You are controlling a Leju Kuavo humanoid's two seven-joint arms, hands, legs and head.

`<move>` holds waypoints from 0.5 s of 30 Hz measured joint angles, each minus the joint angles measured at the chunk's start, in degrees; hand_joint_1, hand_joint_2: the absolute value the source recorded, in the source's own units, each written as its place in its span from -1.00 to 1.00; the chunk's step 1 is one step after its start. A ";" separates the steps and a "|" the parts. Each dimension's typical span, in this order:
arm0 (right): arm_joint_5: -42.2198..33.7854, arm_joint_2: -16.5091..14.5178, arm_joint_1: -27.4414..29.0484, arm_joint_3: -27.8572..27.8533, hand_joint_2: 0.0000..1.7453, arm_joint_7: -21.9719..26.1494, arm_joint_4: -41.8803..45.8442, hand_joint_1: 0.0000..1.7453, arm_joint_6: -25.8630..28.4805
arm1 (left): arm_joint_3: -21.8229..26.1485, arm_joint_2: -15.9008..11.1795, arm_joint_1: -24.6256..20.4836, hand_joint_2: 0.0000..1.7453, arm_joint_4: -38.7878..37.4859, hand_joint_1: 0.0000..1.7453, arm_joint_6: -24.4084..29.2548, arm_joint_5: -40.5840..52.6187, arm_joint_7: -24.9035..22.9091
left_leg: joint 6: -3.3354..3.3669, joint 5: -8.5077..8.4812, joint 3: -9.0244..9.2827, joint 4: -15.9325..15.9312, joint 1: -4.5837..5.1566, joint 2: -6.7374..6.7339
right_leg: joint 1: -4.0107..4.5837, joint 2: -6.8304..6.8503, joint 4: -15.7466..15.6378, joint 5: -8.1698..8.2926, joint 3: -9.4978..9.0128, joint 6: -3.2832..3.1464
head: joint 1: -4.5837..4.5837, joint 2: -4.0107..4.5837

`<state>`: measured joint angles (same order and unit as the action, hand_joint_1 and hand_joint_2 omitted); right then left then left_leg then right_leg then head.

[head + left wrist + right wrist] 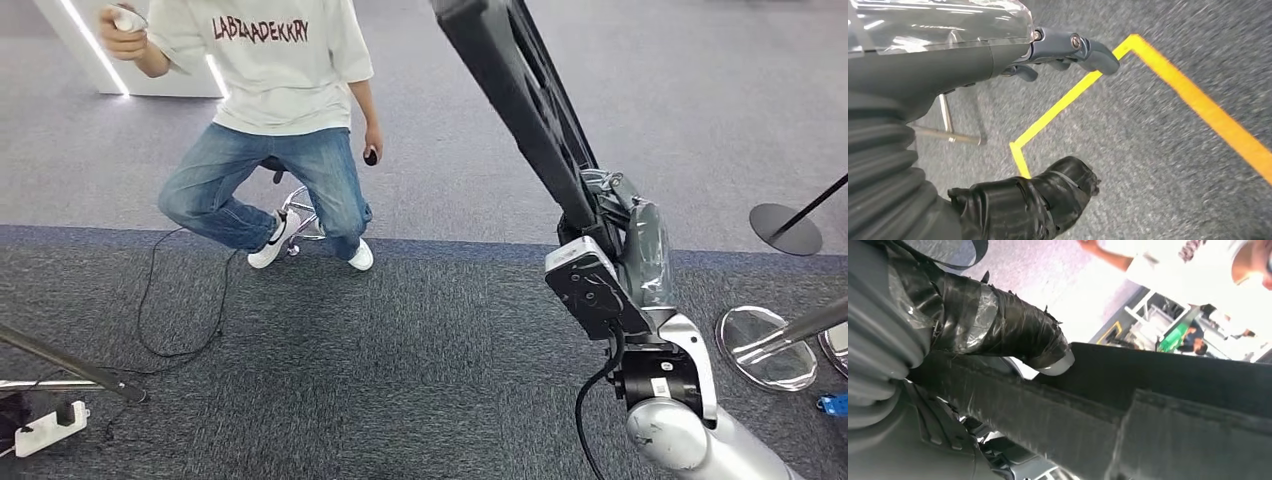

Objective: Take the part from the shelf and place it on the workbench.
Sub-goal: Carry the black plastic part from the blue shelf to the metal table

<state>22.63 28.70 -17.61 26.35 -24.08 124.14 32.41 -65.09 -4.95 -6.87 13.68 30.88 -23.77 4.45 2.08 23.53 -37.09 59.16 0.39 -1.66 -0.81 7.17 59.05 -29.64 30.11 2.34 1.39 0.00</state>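
Observation:
A long black flat part (520,90) rises from my right hand (625,250) toward the top of the head view, tilted to the left. In the right wrist view, the taped thumb (1013,335) presses over the same black part (1158,410), with the palm behind it, so the hand grips it. My left hand (973,60) hangs over grey carpet. Its fingers (1088,50) are stretched out and its thumb (1053,195) stands apart, with nothing between them.
A person (280,100) sits on a stool ahead at the left, a controller in each hand. Round stanchion bases (770,345) stand at the right. A power strip (45,428) and cable lie at the lower left. Yellow tape lines (1198,100) mark the carpet.

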 joint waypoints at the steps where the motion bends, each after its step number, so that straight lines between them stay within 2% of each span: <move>1: 0.02 0.01 -0.03 -0.01 1.00 -0.01 0.01 1.00 -0.01 | 0.00 0.00 0.03 1.00 0.00 -1.00 -0.01 0.01 0.01 | 0.44 -0.13 0.42 -0.44 -0.17 0.66 | -0.15 -1.31 1.20 -0.90 0.31 0.17 | -0.04 0.00; 2: 0.03 0.01 -0.06 -0.01 1.00 0.00 0.01 1.00 -0.01 | -0.01 0.01 -0.01 1.00 0.00 -1.00 -0.04 0.02 0.01 | 0.80 -0.22 0.81 -0.78 -0.36 1.32 | -0.26 -3.16 3.64 -2.24 1.37 0.24 | -0.18 0.00; 3: 0.04 0.02 -0.05 -0.01 1.00 0.00 0.00 1.00 -0.02 | -0.01 0.02 -0.08 1.00 0.00 -1.00 -0.08 0.04 0.00 | 1.04 -0.20 0.97 -0.89 -0.32 2.01 | -0.29 -5.11 7.28 -3.87 3.15 0.22 | -0.39 0.00; 4: 0.05 0.02 -0.02 -0.01 1.00 0.00 0.00 1.00 -0.03 | -0.01 0.02 -0.17 1.00 0.00 -1.00 -0.13 0.08 -0.01 | 1.23 -0.17 1.03 -0.88 -0.29 2.70 | -0.29 -6.36 11.36 -5.35 5.47 0.18 | -0.49 0.00; 5: 0.04 0.02 0.05 -0.01 1.00 -0.01 -0.01 1.00 -0.04 | -0.01 0.02 -0.21 1.00 0.00 -1.00 -0.17 0.11 -0.01 | 1.31 -0.10 1.03 -0.80 -0.24 3.56 | -0.26 -6.91 14.52 -6.02 7.53 0.18 | -0.64 0.00; 6: 0.04 0.02 0.12 -0.01 1.00 -0.03 -0.02 1.00 -0.06 | -0.01 0.01 -0.19 1.00 0.00 -1.00 -0.20 0.14 -0.01 | 1.33 -0.01 1.03 -0.66 -0.19 4.42 | -0.26 -7.13 15.89 -5.63 8.83 0.17 | -0.71 0.00; 7: 0.03 0.02 0.15 -0.01 1.00 -0.05 -0.02 1.00 -0.08 | -0.01 0.01 -0.17 1.00 0.00 -1.00 -0.21 0.15 -0.02 | 1.31 0.08 1.06 -0.48 -0.17 5.30 | -0.29 -7.25 14.93 -4.07 8.98 0.13 | -0.70 0.00; 8: 0.03 0.02 0.14 -0.01 1.00 -0.07 -0.02 1.00 -0.10 | -0.02 0.01 -0.15 1.00 0.00 -1.00 -0.22 0.14 -0.02 | 1.22 0.21 1.10 -0.26 -0.18 6.19 | -0.36 -7.57 11.96 -1.72 8.10 0.07 | -0.72 0.00; 9: 0.03 0.02 0.12 -0.01 1.00 -0.08 -0.02 1.00 -0.13 | -0.02 0.01 -0.14 1.00 0.00 -1.00 -0.23 0.13 -0.03 | 1.08 0.35 1.06 -0.03 -0.24 7.02 | -0.52 -8.68 8.10 0.45 6.72 -0.03 | -0.71 0.00; 10: 0.04 0.02 0.11 -0.01 1.00 -0.09 -0.01 1.00 -0.15 | -0.01 0.02 -0.18 1.00 0.00 -1.00 -0.25 0.12 -0.04 | 0.86 0.51 0.87 0.34 -0.22 7.82 | -0.66 -9.97 4.53 1.97 5.36 -0.10 | -0.69 0.00; 11: 0.04 0.02 0.09 -0.01 1.00 -0.13 -0.01 1.00 -0.18 | -0.01 0.02 -0.22 1.00 0.00 -1.00 -0.27 0.12 -0.04 | 0.57 0.57 0.61 0.54 -0.26 8.50 | -0.72 -11.02 2.16 2.72 4.43 -0.17 | -0.69 0.00; 12: 0.05 0.02 0.09 -0.01 1.00 -0.17 -0.01 1.00 -0.20 | 0.00 0.03 -0.19 1.00 0.00 -1.00 -0.28 0.11 -0.05 | 0.24 0.56 0.29 0.62 -0.32 9.17 | -0.68 -11.68 1.09 2.75 4.01 -0.28 | -0.68 0.00; 13: 0.08 0.02 0.08 -0.01 1.00 -0.22 -0.01 1.00 -0.24 | 0.00 0.03 -0.11 1.00 0.00 -1.00 -0.30 0.08 -0.07 | -0.15 0.45 0.04 0.61 -0.36 9.88 | -0.53 -11.37 0.86 2.69 3.87 -0.44 | -0.67 0.00; 15: 0.19 0.02 0.07 -0.01 1.00 -0.32 -0.01 1.00 -0.30 | 0.00 0.02 0.25 1.00 0.01 -1.00 -0.34 0.04 -0.11 | -0.81 0.29 -0.28 0.37 -0.51 10.91 | -0.60 -9.90 0.55 2.90 3.49 -1.07 | -0.66 0.00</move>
<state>22.82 28.72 -17.54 26.34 -24.40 124.13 32.11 -65.09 -4.92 -6.61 13.69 30.54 -23.73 4.33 1.27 23.83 -37.38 59.53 -0.12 9.25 -1.42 -2.72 59.60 -26.73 33.60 1.27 0.73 0.00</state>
